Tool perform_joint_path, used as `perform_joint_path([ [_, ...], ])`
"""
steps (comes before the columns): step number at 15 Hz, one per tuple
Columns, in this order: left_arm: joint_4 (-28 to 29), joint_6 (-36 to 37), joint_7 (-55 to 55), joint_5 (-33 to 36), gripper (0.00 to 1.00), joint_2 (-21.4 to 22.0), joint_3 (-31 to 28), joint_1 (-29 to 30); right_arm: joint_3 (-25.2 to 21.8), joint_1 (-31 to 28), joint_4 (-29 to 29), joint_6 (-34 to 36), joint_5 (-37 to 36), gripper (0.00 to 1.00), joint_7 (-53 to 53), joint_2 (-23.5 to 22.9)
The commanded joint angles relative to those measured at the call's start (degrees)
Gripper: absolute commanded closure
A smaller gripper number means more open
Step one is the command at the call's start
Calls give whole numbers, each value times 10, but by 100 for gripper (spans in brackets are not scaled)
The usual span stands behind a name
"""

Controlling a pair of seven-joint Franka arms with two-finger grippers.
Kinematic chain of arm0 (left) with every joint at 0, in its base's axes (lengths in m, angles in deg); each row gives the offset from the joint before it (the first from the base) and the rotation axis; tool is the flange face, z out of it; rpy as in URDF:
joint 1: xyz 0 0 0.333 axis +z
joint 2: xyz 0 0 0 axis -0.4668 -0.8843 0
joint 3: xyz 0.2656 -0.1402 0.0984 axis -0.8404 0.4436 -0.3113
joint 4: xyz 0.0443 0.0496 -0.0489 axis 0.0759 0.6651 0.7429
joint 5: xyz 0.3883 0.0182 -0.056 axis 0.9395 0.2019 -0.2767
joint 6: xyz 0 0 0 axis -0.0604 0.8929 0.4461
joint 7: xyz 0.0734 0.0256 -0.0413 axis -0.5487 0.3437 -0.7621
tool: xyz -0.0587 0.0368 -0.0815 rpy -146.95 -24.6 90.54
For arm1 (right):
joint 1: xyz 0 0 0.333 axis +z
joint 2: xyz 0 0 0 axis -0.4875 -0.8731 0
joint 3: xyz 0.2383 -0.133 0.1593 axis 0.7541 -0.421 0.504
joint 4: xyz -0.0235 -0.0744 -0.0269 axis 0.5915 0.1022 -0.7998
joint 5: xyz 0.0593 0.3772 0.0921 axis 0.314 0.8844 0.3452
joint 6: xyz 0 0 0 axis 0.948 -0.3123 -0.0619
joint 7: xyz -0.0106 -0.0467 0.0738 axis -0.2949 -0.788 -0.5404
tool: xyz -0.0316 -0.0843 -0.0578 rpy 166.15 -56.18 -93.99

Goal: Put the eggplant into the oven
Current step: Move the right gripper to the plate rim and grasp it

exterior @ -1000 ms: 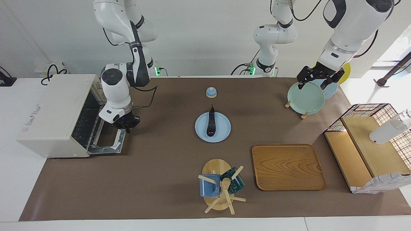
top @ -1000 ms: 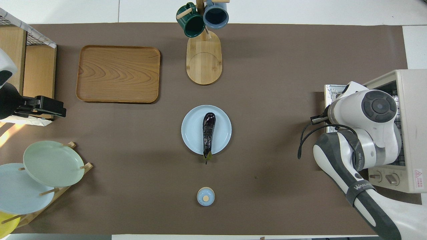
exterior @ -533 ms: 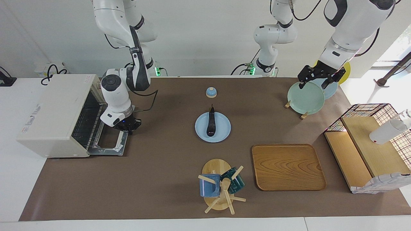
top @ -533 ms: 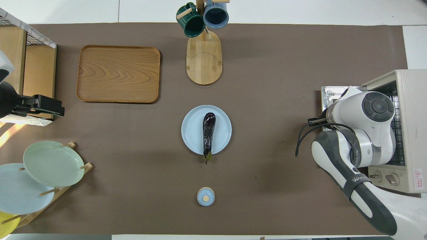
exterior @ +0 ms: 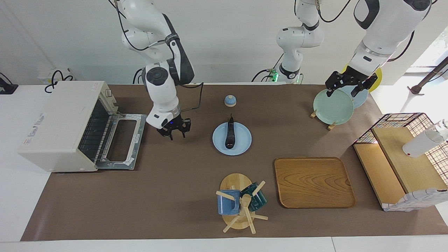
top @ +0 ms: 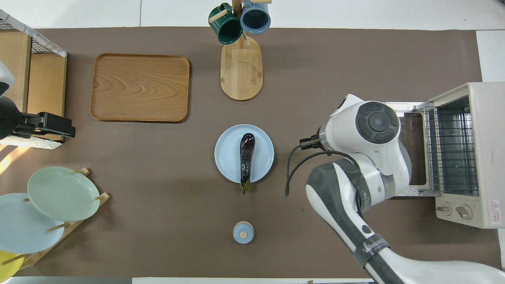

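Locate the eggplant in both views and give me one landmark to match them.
Facing view: the eggplant lies on the light blue plate near the picture's centre, stem toward the robots.
Overhead view: the eggplant lies on the same plate, stem pointing down the picture.
Shared landmark: the small blue bell, nearer the robots.

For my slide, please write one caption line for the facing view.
Oven door open, right gripper between it and the eggplant on its plate.
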Motion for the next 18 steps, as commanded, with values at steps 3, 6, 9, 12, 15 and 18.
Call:
perform_joint_path([
  [3,3,1,7,10,0,6,4,6,1,132,-214,85,0,0,170,-109],
  [6,3,2,7,10,0,6,4,6,1,216,-384,139,-55,0,301,-245],
  [9,3,2,7,10,0,6,4,6,2,215,-349,74,-62,0,312,-251],
  [12,3,2,7,10,0,6,4,6,1,219,-291,1,-62,18,313,-242],
  [15,3,1,7,10,0,6,4,6,1,230,-288,-7,-63,32,315,-251],
  [18,3,2,6,10,0,6,4,6,1,242,-242,-56,-64,41,318,-253],
])
